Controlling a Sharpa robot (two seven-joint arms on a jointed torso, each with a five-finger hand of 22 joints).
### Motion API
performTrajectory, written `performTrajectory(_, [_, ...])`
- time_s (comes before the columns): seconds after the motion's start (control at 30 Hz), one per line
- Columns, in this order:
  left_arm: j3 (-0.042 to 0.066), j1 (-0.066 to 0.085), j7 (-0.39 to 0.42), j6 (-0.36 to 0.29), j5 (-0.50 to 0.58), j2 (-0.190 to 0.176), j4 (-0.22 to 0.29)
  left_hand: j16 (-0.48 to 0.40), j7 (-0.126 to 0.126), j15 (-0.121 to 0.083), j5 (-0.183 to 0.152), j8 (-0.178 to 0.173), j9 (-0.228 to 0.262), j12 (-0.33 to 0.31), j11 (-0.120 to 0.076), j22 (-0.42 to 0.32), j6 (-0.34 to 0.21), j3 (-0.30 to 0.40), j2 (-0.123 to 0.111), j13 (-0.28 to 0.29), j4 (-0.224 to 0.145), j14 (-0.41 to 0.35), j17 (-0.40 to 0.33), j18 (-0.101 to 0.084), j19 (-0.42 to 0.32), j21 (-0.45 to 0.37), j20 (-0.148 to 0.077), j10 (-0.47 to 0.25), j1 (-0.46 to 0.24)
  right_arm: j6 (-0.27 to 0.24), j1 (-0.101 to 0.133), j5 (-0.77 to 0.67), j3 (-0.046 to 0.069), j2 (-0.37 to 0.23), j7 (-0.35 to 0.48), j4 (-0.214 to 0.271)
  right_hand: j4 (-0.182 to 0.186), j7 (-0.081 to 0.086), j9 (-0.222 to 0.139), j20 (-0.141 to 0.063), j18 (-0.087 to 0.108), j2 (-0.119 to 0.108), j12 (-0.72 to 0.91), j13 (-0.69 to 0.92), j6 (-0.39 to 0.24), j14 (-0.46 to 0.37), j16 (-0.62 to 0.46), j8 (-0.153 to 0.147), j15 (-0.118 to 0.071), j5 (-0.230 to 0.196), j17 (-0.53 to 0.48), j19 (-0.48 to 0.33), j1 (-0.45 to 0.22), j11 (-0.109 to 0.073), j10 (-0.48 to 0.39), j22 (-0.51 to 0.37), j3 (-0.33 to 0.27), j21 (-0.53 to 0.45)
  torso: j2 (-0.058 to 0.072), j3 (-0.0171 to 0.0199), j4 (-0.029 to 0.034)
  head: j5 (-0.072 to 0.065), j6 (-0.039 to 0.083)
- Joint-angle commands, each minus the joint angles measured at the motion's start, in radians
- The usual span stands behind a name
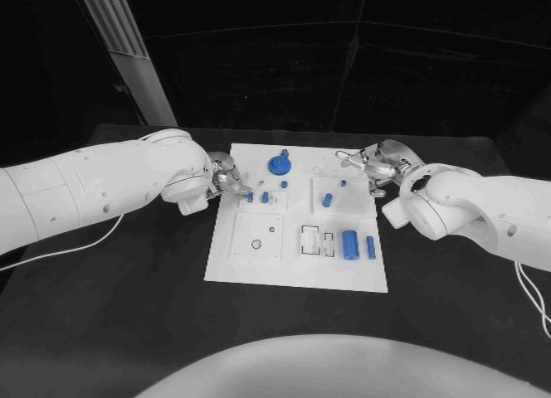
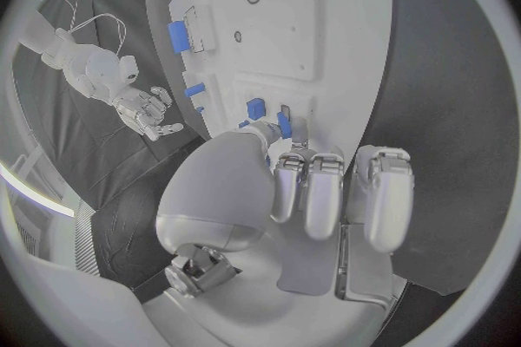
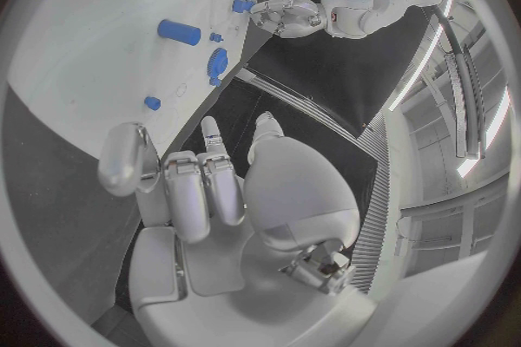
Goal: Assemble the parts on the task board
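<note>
Lying flat on the black table (image 1: pixel 132 315), the white task board (image 1: pixel 296 274) serves as the landmark for everything else. On the board's near half sit two blue bars: a wide blue block (image 1: pixel 350 243) standing lengthwise and, just beside it toward the right arm, a slimmer blue pin (image 1: pixel 370 246). Next to them are rectangular slots (image 1: pixel 311 240), and further toward the left arm a raised square panel (image 1: pixel 259 235) with a small ring mark. What the slots hold, if anything, is too small to tell.

Midway up the board lies a short blue cylinder (image 1: pixel 329 199) on a raised pad. At the board's left edge the left hand (image 1: pixel 224 182) reaches in, its fingers curled down over two small blue pegs (image 1: pixel 265 197). In the left wrist view the fingertips (image 2: pixel 285 128) sit at those pegs, but whether one is pinched cannot be made out, since the thumb covers the contact.

At the far end stands a round blue knob (image 1: pixel 280 163). Beside the board's far right corner hovers the right hand (image 1: pixel 373 166), fingers loosely spread and bent; the right wrist view shows its fingers (image 3: pixel 207 191) holding nothing, above the table just off the board's edge.
</note>
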Motion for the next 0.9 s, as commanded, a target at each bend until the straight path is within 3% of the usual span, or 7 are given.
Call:
performTrajectory(0.03, [-0.001,0.000,0.016,-0.022,-0.004,-0.003,0.005,0.003,-0.007,-0.003,-0.004,0.009,0.002,-0.005,-0.001,0.262,-0.003,0.003,-0.003,0.263,-0.009,0.106,0.263,-0.006,0.101,0.002,0.005,0.106,0.030,-0.005,0.001,-0.003,0.000,0.001,0.005,0.001,0.000,0.002,0.001,-0.005,0.015,-0.001,0.003,0.263,-0.007,0.104,0.002,0.003,-0.006,0.004,0.264,-0.004,0.011,-0.002,0.104,0.089,-0.006,-0.006,0.000,-0.0002,-0.0006,0.000,0.000])
performTrajectory(0.53, [-0.001,0.000,0.042,-0.046,-0.004,-0.017,0.016,0.003,-0.008,-0.005,-0.017,0.019,0.003,-0.005,-0.001,0.262,-0.003,0.007,-0.011,0.263,-0.020,0.106,0.263,-0.005,0.100,0.002,0.003,0.106,0.066,-0.006,0.001,-0.003,0.000,0.000,0.004,0.000,0.000,0.002,0.001,-0.005,0.015,0.000,0.003,0.263,-0.007,0.104,0.002,0.005,-0.006,0.004,0.264,-0.002,0.011,-0.002,0.104,0.089,-0.006,-0.005,0.001,-0.0003,0.0001,-0.001,0.000])
performTrajectory(0.9, [-0.001,0.000,0.037,-0.033,-0.003,-0.006,0.007,0.003,-0.006,-0.004,-0.017,0.020,0.002,-0.005,0.000,0.261,-0.003,0.007,-0.009,0.263,-0.014,0.106,0.263,-0.005,0.098,0.000,0.002,0.106,0.067,-0.005,0.001,-0.003,0.000,0.000,0.003,0.001,0.000,0.002,0.001,-0.005,0.015,0.000,0.003,0.263,-0.007,0.104,0.002,0.005,-0.006,0.004,0.264,-0.002,0.011,-0.002,0.104,0.089,-0.006,-0.005,0.000,-0.0003,-0.0007,-0.001,0.000])
